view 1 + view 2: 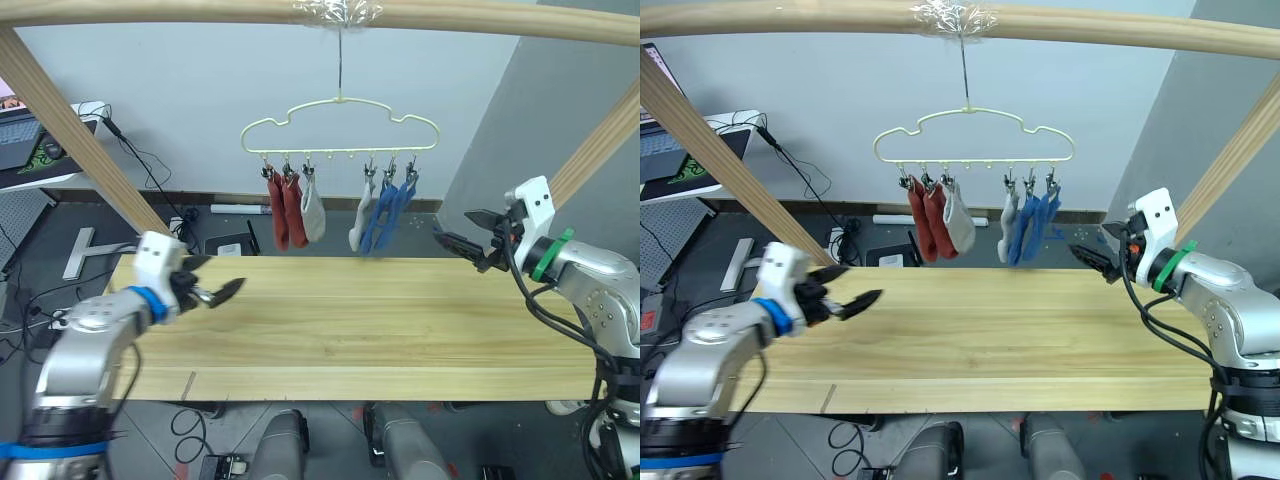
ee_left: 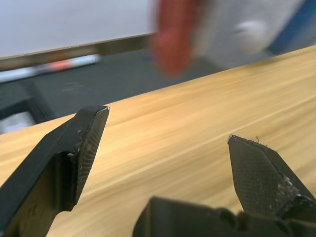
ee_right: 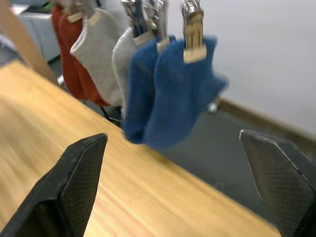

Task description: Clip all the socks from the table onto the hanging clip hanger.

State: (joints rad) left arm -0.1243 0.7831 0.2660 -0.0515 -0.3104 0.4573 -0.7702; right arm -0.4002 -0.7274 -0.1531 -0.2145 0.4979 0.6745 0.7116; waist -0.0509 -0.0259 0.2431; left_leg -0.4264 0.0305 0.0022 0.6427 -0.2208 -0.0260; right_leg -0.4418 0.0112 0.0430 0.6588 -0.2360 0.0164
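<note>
Nearest, the plank worktop (image 1: 380, 330) carries no sock, so the clipping looks finished; next I'd expect only a pull-back. Left tool (image 1: 215, 292) and right tool (image 1: 462, 240) hover over its ends, both spread wide, holding nothing. Beyond its far edge all six socks (image 1: 340, 212) hang from the clip hanger (image 1: 340, 125) under a wooden frame bar (image 1: 200, 10).

Silver arms, black-fingered tools (image 1: 222, 292)

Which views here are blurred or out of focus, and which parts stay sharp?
Left wrist view: the rust red sock is a soft smear, while the fingers are sharp. Right wrist view: the blue socks and table look slightly smeared. Left eye view: the clip hanger is crisp.
</note>
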